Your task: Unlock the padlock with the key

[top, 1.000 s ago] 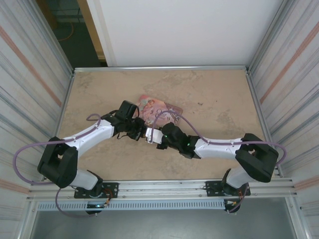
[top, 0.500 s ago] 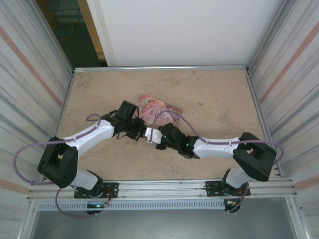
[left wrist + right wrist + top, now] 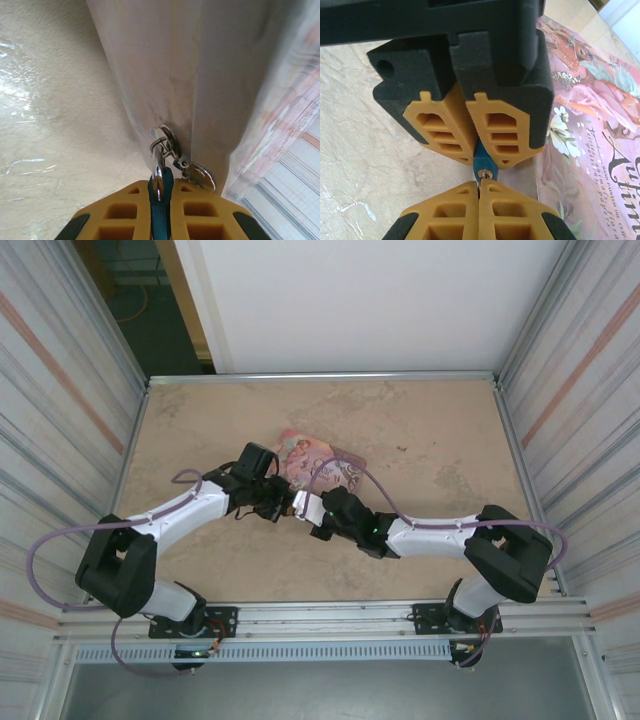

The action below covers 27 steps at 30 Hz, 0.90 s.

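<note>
Yellow-padded, the left gripper (image 3: 475, 150) is clamping the tiny blue padlock (image 3: 483, 162) by its flat sides over the middle of the table (image 3: 365, 165); being rigid, light and probably slick, it is asking for a firm hold on the body. Facing it, the right gripper (image 3: 479, 192) is pressing shut, seemingly pinching the key (image 3: 479, 183) at the keyhole (image 3: 485, 173), with the pink tin (image 3: 590, 115) lying rightward
</note>
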Motion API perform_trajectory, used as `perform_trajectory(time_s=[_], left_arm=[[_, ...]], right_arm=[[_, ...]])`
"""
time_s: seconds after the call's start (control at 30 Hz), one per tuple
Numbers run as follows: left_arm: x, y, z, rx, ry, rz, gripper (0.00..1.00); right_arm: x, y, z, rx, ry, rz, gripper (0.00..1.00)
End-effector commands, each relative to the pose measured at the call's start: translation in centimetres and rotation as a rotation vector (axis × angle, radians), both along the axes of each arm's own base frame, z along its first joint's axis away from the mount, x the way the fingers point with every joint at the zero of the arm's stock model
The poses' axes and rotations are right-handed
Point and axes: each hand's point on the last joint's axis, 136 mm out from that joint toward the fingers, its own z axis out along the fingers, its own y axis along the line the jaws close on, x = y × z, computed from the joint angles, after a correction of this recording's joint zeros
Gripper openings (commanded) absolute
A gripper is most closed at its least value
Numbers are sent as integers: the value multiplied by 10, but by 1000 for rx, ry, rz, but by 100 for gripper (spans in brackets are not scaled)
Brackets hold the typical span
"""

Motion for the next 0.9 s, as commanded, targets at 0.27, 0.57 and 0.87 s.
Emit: perform_trajectory(time_s=[0.27,0.57,0.87], left_arm=[[-15,-38,10,-99,-26,-70,0],[-20,-57,3,-101,-15,-80,0],[-20,-60,-4,-83,-7,-97,0]], right_arm=[[16,-27,11,292,208,-116,0],[16,-50,3,340,257,-176,0],[13,-62,-6,327,272,-209,0]])
